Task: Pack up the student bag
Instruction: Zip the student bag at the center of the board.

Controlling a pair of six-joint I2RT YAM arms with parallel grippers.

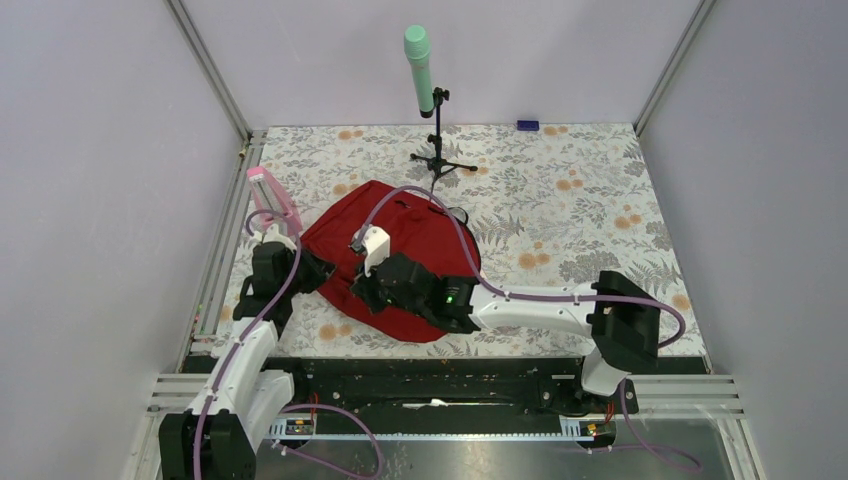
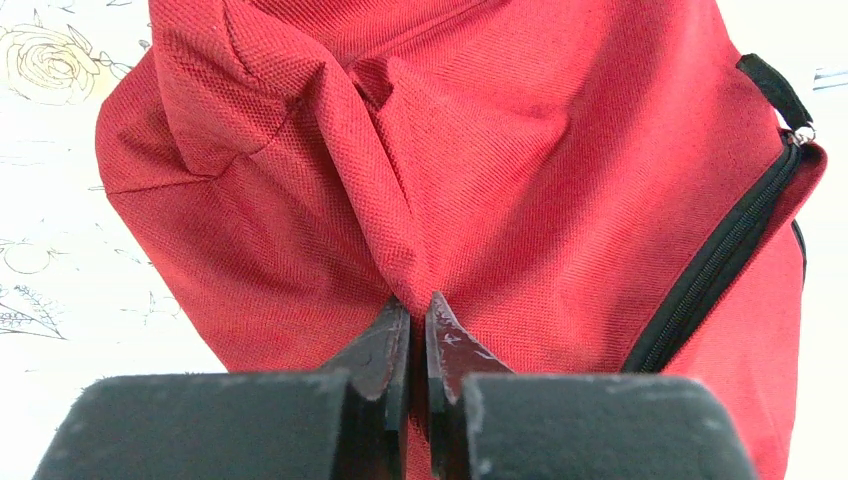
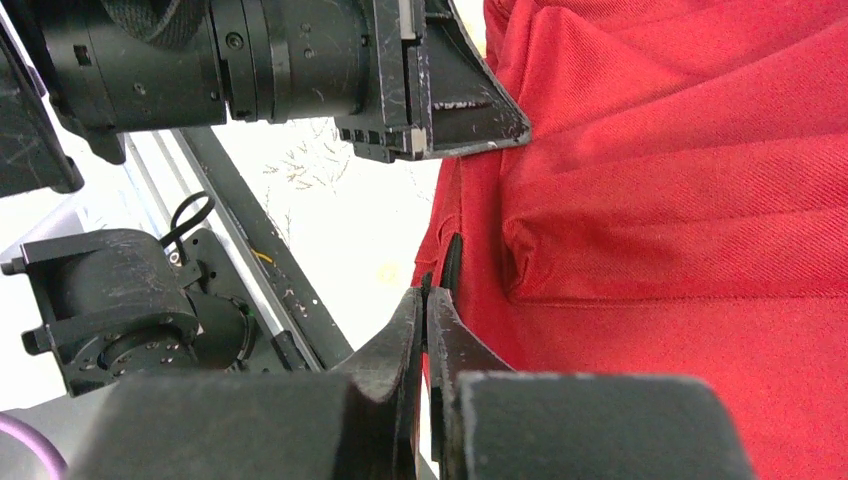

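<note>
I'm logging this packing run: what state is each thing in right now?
student bag: lying down, fabric bunched up.
zipper: closed along the stretch in view.
left gripper: shut on a fold of the bag's fabric.
right gripper: shut on the bag's zipper pull.
pink bottle: outside the bag, beside it.
microphone: upright on its stand.

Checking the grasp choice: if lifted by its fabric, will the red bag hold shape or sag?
Probably floppy: the bag lies creased, a fold bunched at the left claw. It would likely sag below the pinch. Its coarse weave looks grippy, so slipping seems unlikely.
</note>
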